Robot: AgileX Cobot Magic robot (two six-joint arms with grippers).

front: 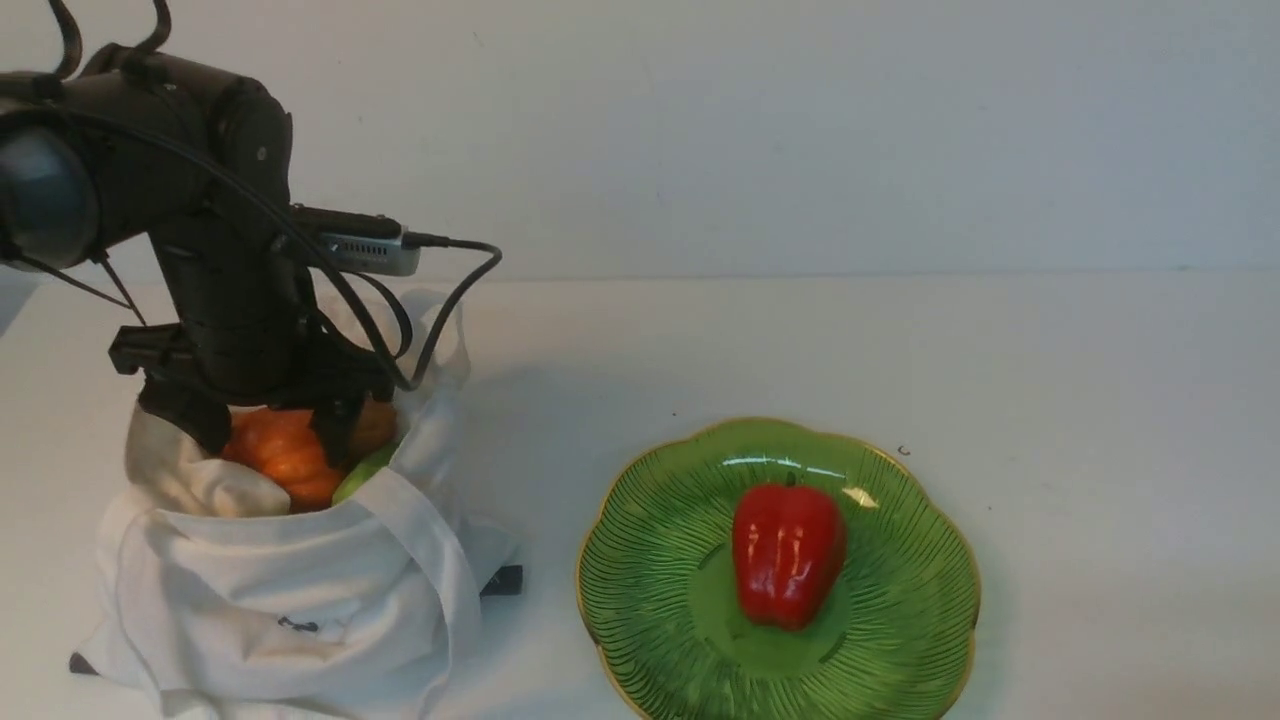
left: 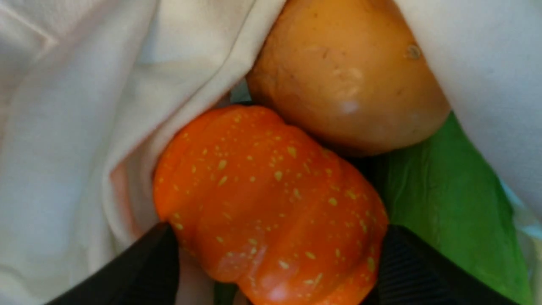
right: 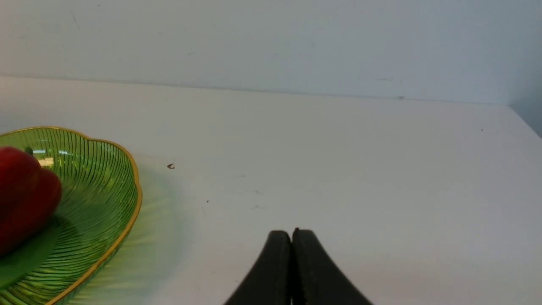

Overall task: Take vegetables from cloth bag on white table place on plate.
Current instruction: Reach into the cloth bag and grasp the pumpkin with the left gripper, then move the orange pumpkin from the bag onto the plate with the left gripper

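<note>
The cloth bag [front: 280, 590] stands open at the left of the white table [front: 1100, 400]. In its mouth lie the orange pumpkin [front: 280, 455], the tan potato [front: 375, 425] and the light-green gourd [front: 362, 475]. My left gripper [front: 270, 440] reaches down into the bag. In the left wrist view its open black fingers [left: 398, 262] are on both sides of the pumpkin [left: 262, 182], with the potato [left: 347, 76] and gourd [left: 444, 195] beyond and bag cloth [left: 63, 127] around. The green plate [front: 900, 600] lies to the right. My right gripper [right: 291, 232] is shut and empty over bare table, right of the plate [right: 97, 190].
A red bell pepper [front: 787, 555] lies in the middle of the plate; it also shows in the right wrist view [right: 21, 190]. A small dark item [front: 502, 580] pokes out under the bag's right side. A pale wall runs along the table's far edge.
</note>
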